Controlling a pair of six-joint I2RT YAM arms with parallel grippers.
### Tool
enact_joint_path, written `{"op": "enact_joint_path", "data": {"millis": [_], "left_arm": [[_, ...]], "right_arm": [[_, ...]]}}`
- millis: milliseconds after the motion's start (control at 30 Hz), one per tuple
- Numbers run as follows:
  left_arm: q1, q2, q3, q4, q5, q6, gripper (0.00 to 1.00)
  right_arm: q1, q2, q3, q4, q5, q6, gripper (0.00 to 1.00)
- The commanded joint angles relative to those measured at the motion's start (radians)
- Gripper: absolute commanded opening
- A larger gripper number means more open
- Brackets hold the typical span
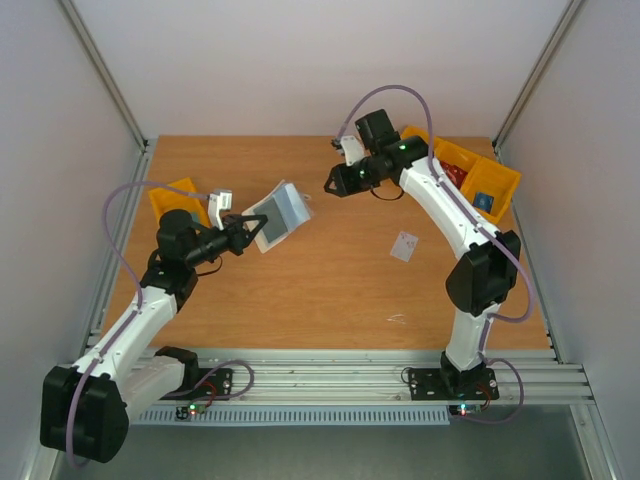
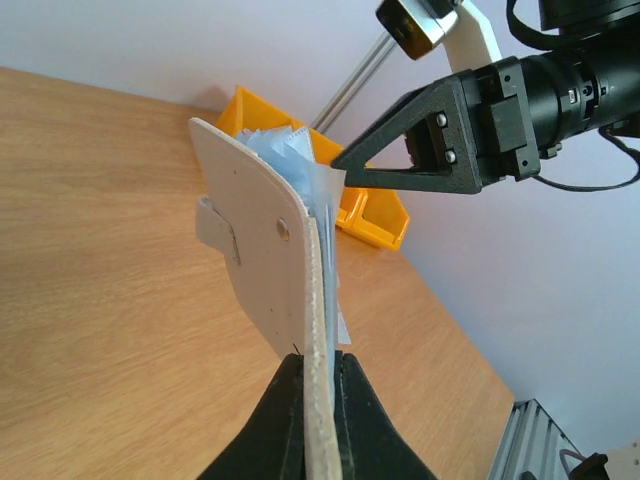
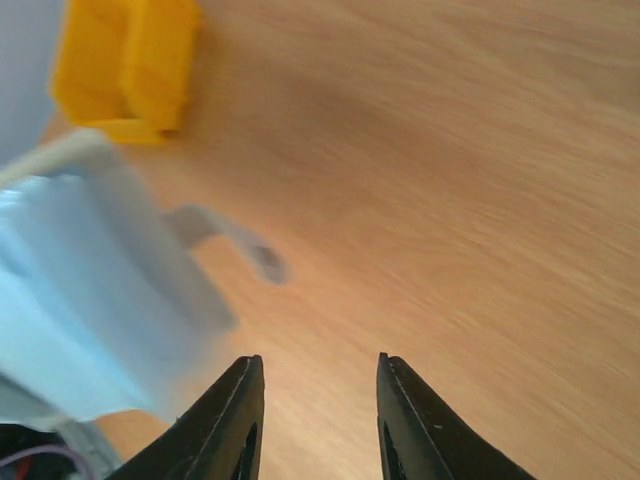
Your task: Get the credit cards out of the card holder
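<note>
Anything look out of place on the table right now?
One whitish card lies loose and askew on the table, right of centre. Otherwise fine: the left gripper pinches the card holder by its edge, off the table; the right gripper is open.

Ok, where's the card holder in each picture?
Top external: card holder left of centre, held by the left gripper.
Left wrist: card holder in the middle, edge-on, pinched low down.
Right wrist: card holder blurry at the left edge.
Shared landmark: the wooden table.

The white left arm [image 1: 130, 330] and right arm [image 1: 440, 200], black-jointed, are carrying lilac cables [image 1: 118, 215]; the black right hand [image 2: 345, 162] is showing silver screws [image 2: 441, 138].
</note>
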Motion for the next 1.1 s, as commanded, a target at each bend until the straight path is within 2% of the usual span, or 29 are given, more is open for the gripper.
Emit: {"op": "enact_joint_path", "data": {"millis": [0, 67, 167, 233, 300, 433, 533, 700, 867, 933, 1067], "left_arm": [[0.006, -0.021, 0.006, 0.003, -0.045, 0.031, 0.00], [0.006, -0.024, 0.003, 0.009, -0.029, 0.041, 0.00], [0.006, -0.023, 0.003, 0.057, 0.050, 0.030, 0.00], [0.004, -0.026, 0.011, 0.068, 0.079, 0.034, 0.00], [0.004, -0.030, 0.019, 0.059, 0.077, 0.056, 0.00], [0.004, -0.030, 0.021, 0.066, 0.049, 0.041, 0.00], [0.004, -0.033, 0.022, 0.079, 0.052, -0.011, 0.00], [0.004, -0.039, 0.025, 0.076, 0.062, -0.005, 0.00], [0.001, -0.039, 0.025, 0.082, 0.057, -0.011, 0.00], [-0.003, -0.035, 0.026, 0.086, 0.056, -0.013, 0.00], [-0.012, -0.038, 0.027, 0.094, 0.057, -0.012, 0.00]], "right_arm": [[-0.005, -0.018, 0.022, -0.093, 0.129, -0.025, 0.33], [0.009, -0.065, -0.021, -0.035, 0.056, -0.068, 0.40], [0.033, -0.148, -0.118, 0.087, -0.167, -0.139, 0.57], [0.037, -0.194, -0.185, 0.186, -0.303, -0.127, 0.64], [0.048, -0.221, -0.222, 0.257, -0.349, -0.104, 0.66], [0.156, -0.241, -0.230, 0.271, -0.190, -0.146, 0.64], [0.212, -0.240, -0.255, 0.312, -0.061, -0.100, 0.63], [0.287, -0.185, -0.240, 0.276, 0.180, -0.057, 0.67], [0.334, -0.171, -0.261, 0.311, 0.198, -0.039, 0.77], [0.350, -0.148, -0.245, 0.312, 0.182, -0.023, 0.84], [0.377, -0.094, -0.208, 0.314, 0.228, -0.008, 0.85]]}}
